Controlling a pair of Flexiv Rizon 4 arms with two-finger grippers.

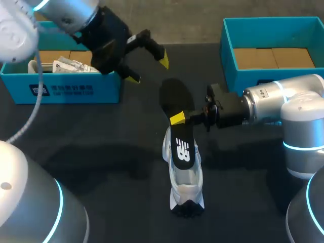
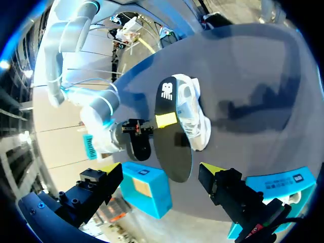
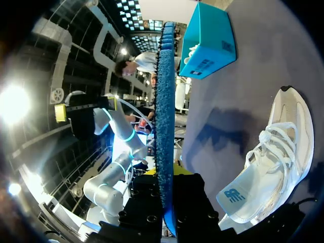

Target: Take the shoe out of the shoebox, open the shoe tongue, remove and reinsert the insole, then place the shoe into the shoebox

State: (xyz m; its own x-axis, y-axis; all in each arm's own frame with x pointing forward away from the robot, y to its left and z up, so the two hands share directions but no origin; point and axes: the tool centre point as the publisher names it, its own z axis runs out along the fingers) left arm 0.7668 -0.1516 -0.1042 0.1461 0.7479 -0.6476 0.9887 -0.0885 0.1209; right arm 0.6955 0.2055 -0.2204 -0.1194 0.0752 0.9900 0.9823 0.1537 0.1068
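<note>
Shoe (image 1: 186,185) was out on the table (image 1: 101,152); my right claw (image 1: 178,119) pinched the removed insole (image 1: 174,97), left claw (image 1: 150,70) wide open, empty; reinserting and boxing remained, I judged

Insole (image 1: 174,101) black on top, white logo; underside blue, speckled. Shoe (image 1: 187,183) white, black at one end. Boxes (image 1: 76,91) teal, brown inside; table (image 1: 111,152) black.
</note>
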